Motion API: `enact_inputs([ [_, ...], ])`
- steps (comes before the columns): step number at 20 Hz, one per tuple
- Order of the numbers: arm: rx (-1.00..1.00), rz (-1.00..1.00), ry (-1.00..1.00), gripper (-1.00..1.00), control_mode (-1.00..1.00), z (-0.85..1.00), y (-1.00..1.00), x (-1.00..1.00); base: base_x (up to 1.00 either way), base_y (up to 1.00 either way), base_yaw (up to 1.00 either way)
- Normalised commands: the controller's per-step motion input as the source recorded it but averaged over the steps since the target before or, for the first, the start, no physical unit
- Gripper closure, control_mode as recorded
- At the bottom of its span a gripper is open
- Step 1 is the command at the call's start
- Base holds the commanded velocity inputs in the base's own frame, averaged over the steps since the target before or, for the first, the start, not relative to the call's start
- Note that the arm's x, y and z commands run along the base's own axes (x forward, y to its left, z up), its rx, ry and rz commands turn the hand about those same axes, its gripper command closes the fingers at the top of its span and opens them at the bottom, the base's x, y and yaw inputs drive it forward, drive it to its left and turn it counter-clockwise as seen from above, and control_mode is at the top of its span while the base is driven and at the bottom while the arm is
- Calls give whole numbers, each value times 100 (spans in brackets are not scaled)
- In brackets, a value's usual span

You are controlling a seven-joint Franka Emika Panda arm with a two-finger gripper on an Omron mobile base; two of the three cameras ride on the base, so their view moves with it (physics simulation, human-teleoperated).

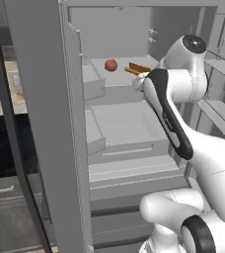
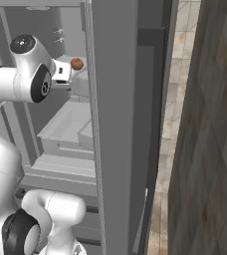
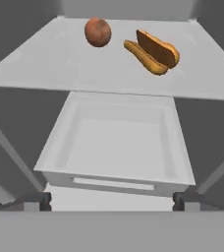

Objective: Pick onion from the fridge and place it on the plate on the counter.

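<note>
Before fridge (image 1: 45, 123) shelf, gripper (image 3: 112, 201) wide, empty

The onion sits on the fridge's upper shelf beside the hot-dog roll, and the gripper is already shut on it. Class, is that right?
Not quite. The onion does sit on the fridge shelf beside the hot-dog roll, but the gripper is open and well short of it, as the hand view shows.

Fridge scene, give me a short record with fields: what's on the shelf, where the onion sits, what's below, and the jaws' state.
shelf contents: onion and a hot-dog-like roll, apart from each other
onion position: toward the back of the fridge shelf, left of the roll in the hand view
below shelf: an open grey drawer, nothing visible in it
gripper: jaws wide open, holding nothing, short of the shelf
</note>
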Motion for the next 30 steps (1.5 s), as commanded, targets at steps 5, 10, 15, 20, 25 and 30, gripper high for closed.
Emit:
enact_inputs([
  [5,2,1,-22,-100,-100,67,17,19,0,0,0],
  [10,0,0,-2,-100,-100,39,29,26,0,0,0],
  [15,0,0,5,-100,-100,10,32,39,0,0,0],
  [20,2,0,7,-100,-100,-7,7,46,0,0,0],
  [25,0,0,1,-100,-100,-20,0,53,0,0,0],
  [30,0,0,0,-100,-100,-27,1,58,0,0,0],
])
